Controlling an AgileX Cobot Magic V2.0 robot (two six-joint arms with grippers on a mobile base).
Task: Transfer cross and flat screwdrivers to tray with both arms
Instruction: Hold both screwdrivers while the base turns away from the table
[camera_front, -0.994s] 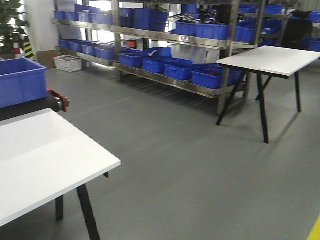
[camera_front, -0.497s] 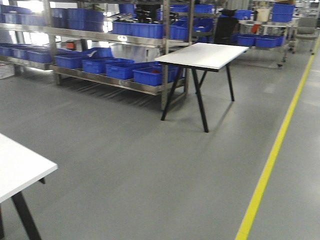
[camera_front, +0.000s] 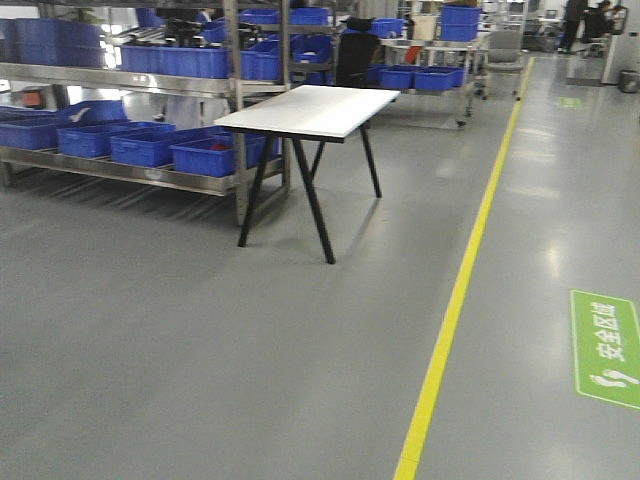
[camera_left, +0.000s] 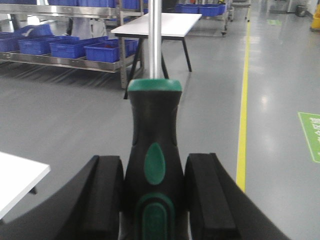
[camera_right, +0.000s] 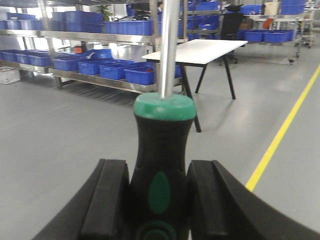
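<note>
In the left wrist view a screwdriver (camera_left: 154, 150) with a black handle, green patches and a silver shaft stands upright between the black pads, and my left gripper (camera_left: 155, 197) is shut on its handle. The right wrist view shows the same hold: my right gripper (camera_right: 159, 200) is shut on the handle of a second screwdriver (camera_right: 161, 150), shaft pointing up out of frame. Both tips are cut off by the frames' top edges, so I cannot tell cross from flat. The tray is out of view. Neither arm appears in the front view.
A white table with black legs (camera_front: 305, 108) stands ahead on the grey floor, beside steel shelving with blue bins (camera_front: 150, 150). A yellow floor line (camera_front: 455, 300) runs forward at the right, with a green floor sign (camera_front: 605, 345). A white table corner (camera_left: 17, 177) lies at lower left in the left wrist view.
The front view has swung to the right: the near white table and blue bin have left the frame, the far table has shifted left, and the yellow line and green sign have come in.
</note>
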